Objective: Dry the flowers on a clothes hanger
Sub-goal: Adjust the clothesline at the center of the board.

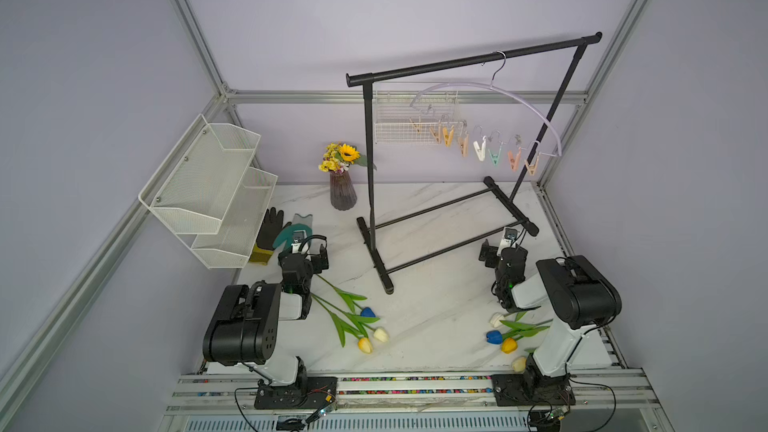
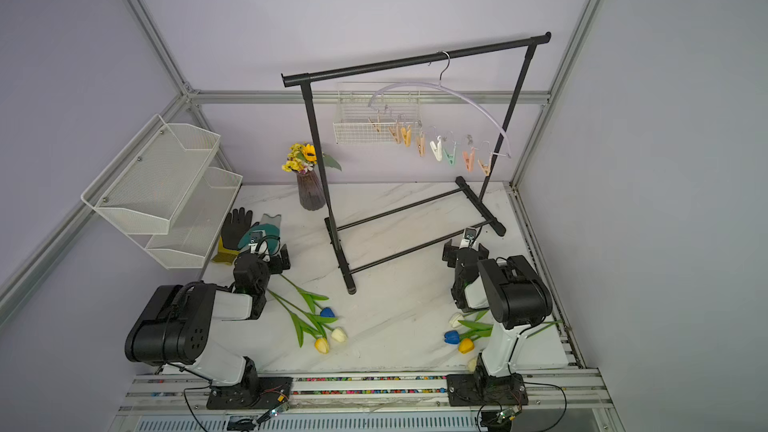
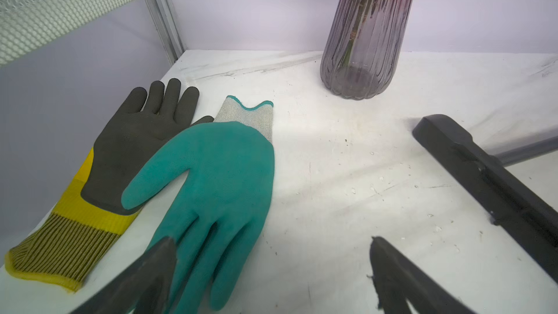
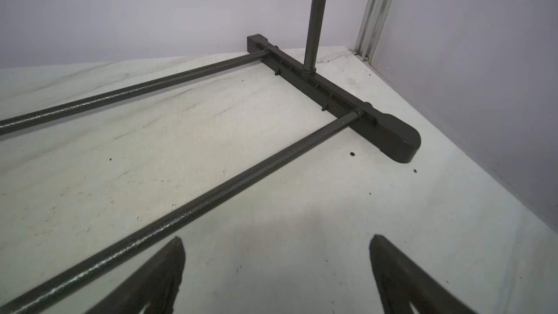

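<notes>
Both top views show nothing pegged yet. The clothes hanger [image 1: 536,112] hangs from the top bar of the garment rack [image 1: 415,68], with its clothes-pegs [image 1: 480,149] all bare. Artificial tulips [image 1: 353,317] lie on the bench [image 1: 432,313] in two clusters in front of the rack's base. The left gripper [image 3: 271,240] and right gripper [image 4: 274,238] stand apart and empty. By this evidence the whole task remains. No legible writing is found.

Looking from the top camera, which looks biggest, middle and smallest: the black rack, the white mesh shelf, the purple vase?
1. black rack
2. white mesh shelf
3. purple vase
The rack's bar is nearer the camera, but the order is plain anyway.
</notes>
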Available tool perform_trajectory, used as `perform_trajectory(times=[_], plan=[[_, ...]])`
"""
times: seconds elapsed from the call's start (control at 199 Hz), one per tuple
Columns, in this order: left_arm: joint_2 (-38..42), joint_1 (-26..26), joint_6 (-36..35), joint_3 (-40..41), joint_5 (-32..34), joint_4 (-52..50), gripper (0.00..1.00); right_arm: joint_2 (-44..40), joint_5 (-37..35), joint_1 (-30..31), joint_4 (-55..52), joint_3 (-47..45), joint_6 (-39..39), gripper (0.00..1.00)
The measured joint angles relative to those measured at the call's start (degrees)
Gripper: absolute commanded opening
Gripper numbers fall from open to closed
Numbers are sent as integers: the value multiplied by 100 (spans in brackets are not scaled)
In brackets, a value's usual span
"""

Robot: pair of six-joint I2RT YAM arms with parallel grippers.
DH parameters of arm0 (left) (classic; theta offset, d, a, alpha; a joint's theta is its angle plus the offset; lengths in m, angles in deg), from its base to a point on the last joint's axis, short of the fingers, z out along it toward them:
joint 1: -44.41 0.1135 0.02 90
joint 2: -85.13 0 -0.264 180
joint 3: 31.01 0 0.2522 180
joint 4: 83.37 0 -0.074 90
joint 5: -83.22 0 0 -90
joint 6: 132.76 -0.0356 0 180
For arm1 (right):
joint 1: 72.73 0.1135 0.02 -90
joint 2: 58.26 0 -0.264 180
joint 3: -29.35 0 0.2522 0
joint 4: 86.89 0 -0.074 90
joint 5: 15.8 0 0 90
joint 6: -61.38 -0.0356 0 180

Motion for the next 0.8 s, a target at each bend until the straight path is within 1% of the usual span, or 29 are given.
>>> perform_trajectory(times=[0.638, 0.704, 0.804], plan=[[31, -2, -20, 0, -17, -35, 100, -22, -42, -2, -20, 0, -22, 97], [219, -42, -59, 7, 42, -151, 100, -160, -44, -4, -105, -4, -24, 97], [992, -275, -151, 33, 396, -501, 100, -660, -83, -4, -455, 0, -24, 97]])
